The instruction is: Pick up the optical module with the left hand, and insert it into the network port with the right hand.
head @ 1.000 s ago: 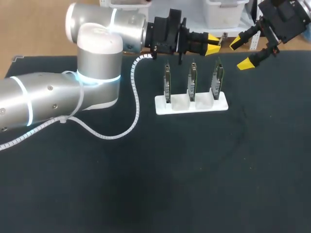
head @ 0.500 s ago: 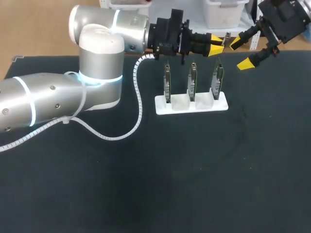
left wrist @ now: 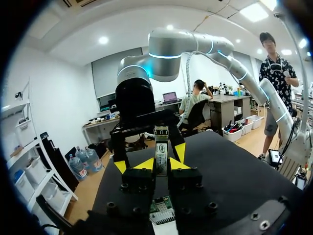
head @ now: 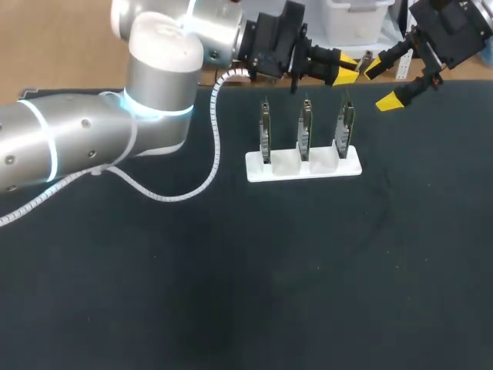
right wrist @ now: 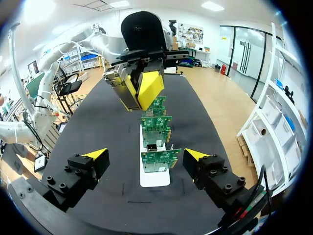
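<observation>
Left gripper point(head: 345, 69) clamps the module point(left wrist: 161, 149), long axis across its fingers, standing up and leaning toward 1 o'clock; at 3 o'clock the wide-open right gripper point(head: 383, 83), near; port boards point(head: 305, 127) stand at 7 o'clock.

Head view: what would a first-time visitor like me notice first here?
Probably the big silver left arm stretched over the black table, its left gripper pinching a small optical module near the far edge. Facing it is the right gripper, yellow-tipped fingers spread wide. Close by, three green circuit boards stand upright in a white holder.
</observation>
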You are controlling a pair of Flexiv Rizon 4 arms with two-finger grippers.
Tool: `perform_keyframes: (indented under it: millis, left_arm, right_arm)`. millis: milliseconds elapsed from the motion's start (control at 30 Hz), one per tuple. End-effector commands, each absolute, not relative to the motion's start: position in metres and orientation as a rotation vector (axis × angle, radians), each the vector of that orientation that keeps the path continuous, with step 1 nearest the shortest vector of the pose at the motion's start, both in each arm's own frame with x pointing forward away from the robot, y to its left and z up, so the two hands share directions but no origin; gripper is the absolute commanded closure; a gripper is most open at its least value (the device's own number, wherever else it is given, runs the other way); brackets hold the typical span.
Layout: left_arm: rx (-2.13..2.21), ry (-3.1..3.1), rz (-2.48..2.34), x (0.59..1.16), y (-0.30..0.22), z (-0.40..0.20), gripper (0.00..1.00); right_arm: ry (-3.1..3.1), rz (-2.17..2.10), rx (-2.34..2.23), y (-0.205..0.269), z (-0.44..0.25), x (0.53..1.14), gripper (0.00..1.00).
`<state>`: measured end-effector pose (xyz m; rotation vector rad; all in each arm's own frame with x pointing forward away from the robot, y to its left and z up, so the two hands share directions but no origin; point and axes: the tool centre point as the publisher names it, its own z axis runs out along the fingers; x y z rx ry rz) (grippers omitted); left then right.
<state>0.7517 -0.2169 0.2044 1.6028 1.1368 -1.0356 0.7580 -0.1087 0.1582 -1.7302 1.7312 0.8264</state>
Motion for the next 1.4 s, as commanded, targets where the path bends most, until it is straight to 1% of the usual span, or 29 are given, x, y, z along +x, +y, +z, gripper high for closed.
perform_keyframes:
  millis: [33,533,967,1400]
  left_arm:
    - [1.612,1.133,-1.044,0.757,-0.219,0.204,1.0]
    - [1.576,1.132,-1.054,0.755,-0.224,0.201,1.0]
    - [1.371,1.219,-0.983,0.741,-0.198,0.208,1.0]
    - [1.191,1.233,-0.974,0.735,-0.197,0.205,1.0]
  right_arm:
    - [1.732,0.822,-1.728,-0.109,0.158,0.756,0.0]
    - [1.732,0.822,-1.728,-0.109,0.158,0.756,0.0]
    - [1.732,0.822,-1.728,-0.109,0.158,0.756,0.0]
    - [1.732,0.822,-1.728,-0.109,0.158,0.756,0.0]
